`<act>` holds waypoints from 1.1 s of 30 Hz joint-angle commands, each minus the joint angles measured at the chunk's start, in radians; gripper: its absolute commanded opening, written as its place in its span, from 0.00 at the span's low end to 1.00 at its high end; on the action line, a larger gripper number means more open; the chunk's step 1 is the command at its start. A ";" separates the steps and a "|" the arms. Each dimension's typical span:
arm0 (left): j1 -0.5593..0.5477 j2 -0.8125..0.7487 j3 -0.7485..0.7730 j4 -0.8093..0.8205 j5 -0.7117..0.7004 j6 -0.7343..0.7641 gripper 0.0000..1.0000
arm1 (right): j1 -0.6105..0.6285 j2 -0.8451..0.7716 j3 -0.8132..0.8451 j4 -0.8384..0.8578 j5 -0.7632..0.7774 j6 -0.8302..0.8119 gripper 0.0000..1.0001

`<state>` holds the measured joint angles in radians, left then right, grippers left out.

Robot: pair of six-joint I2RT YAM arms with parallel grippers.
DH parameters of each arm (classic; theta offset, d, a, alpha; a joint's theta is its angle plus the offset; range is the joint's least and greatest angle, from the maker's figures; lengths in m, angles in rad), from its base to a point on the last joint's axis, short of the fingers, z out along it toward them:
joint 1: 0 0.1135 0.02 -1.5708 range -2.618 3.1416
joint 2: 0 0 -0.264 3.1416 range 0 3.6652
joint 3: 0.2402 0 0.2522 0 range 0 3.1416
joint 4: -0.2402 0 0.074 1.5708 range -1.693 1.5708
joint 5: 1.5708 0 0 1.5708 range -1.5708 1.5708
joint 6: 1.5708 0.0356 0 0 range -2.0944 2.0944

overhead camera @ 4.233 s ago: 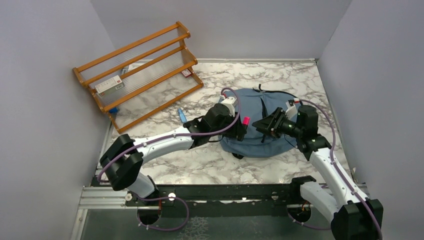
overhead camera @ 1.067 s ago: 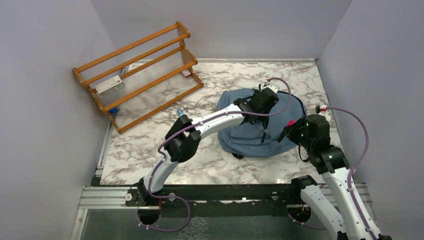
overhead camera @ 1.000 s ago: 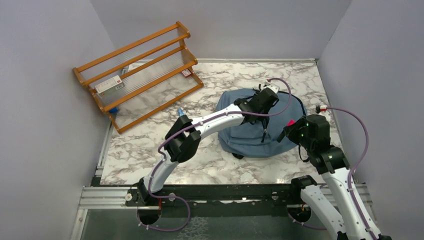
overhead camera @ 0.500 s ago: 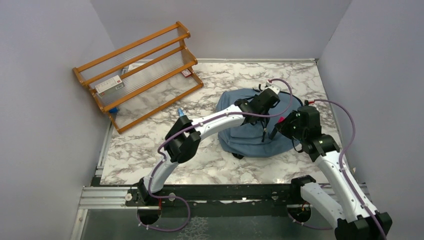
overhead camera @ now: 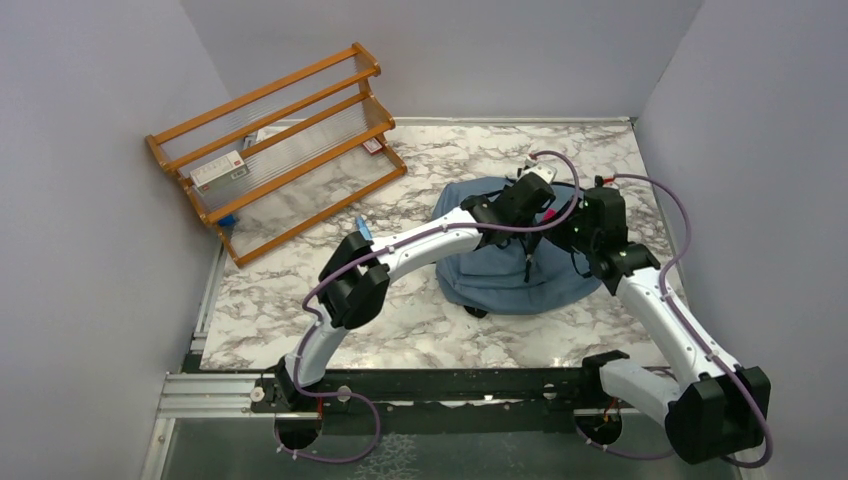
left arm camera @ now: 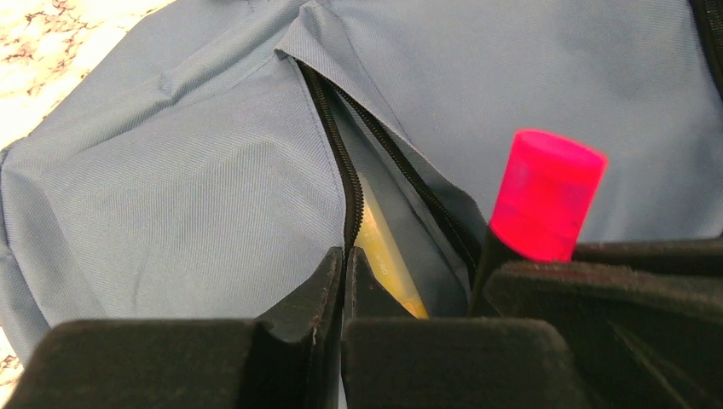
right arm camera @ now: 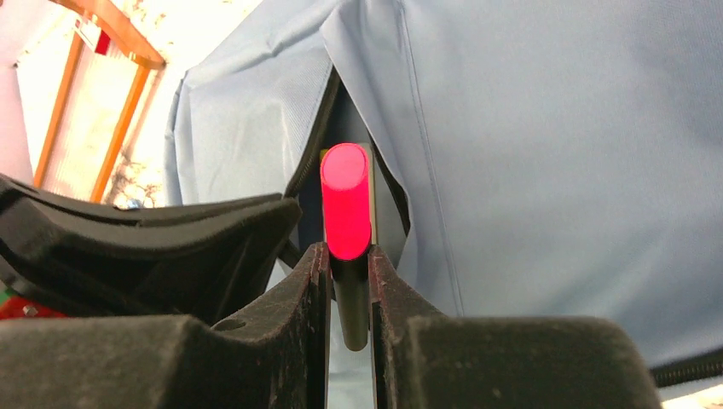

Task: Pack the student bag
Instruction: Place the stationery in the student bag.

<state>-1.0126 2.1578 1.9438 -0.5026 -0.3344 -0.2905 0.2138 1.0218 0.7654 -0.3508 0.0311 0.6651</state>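
Note:
The student bag point(overhead camera: 500, 270) is a dusty-blue backpack lying flat on the marble table, its black zipper partly open. My left gripper point(overhead camera: 527, 203) is shut on the zipper edge of the bag point(left arm camera: 170, 187), its tips point(left arm camera: 345, 256) pinching the fabric at the slit. Something yellow point(left arm camera: 384, 256) shows inside the slit. My right gripper point(overhead camera: 557, 222) is shut on a black marker with a pink cap point(right arm camera: 346, 204), held just above the opening of the bag point(right arm camera: 554, 128). The marker's cap point(left arm camera: 546, 196) stands right beside my left fingers.
A tilted wooden rack point(overhead camera: 270, 140) stands at the back left with a small white box point(overhead camera: 217, 170) on it. A blue item point(overhead camera: 362, 230) lies on the marble near the left arm. Grey walls close in on three sides.
My left gripper has shut on the bag's zipper edge. My right arm has swung left and toward the back, carrying the marker from the bag's right side to the opening beside the left gripper.

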 commanded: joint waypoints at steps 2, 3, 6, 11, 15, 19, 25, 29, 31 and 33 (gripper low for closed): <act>-0.001 -0.070 -0.024 0.021 -0.030 -0.022 0.00 | -0.014 0.035 0.049 0.113 0.012 0.007 0.01; -0.001 -0.071 -0.027 0.022 -0.028 -0.023 0.00 | -0.016 0.041 0.051 0.120 0.018 0.008 0.01; -0.001 -0.074 -0.037 0.024 -0.028 -0.025 0.00 | -0.021 0.052 0.051 0.133 0.053 0.014 0.01; -0.001 -0.076 -0.042 0.027 -0.029 -0.028 0.00 | -0.029 0.088 0.032 0.175 0.040 0.016 0.01; -0.001 -0.077 -0.040 0.028 -0.028 -0.032 0.00 | -0.035 0.133 0.009 0.229 -0.053 0.008 0.01; -0.001 -0.077 -0.039 0.029 -0.028 -0.033 0.00 | -0.041 0.166 -0.010 0.272 -0.165 -0.006 0.01; -0.001 -0.078 -0.039 0.030 -0.028 -0.032 0.00 | -0.046 0.196 -0.022 0.237 -0.203 -0.003 0.01; -0.001 -0.080 -0.039 0.030 -0.031 -0.026 0.00 | -0.050 0.221 -0.039 0.221 -0.240 0.014 0.01; -0.001 -0.080 -0.036 0.030 -0.032 -0.023 0.00 | -0.051 0.234 -0.050 0.234 -0.278 0.017 0.01; -0.001 -0.081 -0.034 0.030 -0.031 -0.022 0.00 | -0.051 0.250 -0.056 0.249 -0.318 0.016 0.01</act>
<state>-1.0126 2.1338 1.9144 -0.4881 -0.3344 -0.3168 0.1680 1.2419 0.7341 -0.1223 -0.1902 0.6807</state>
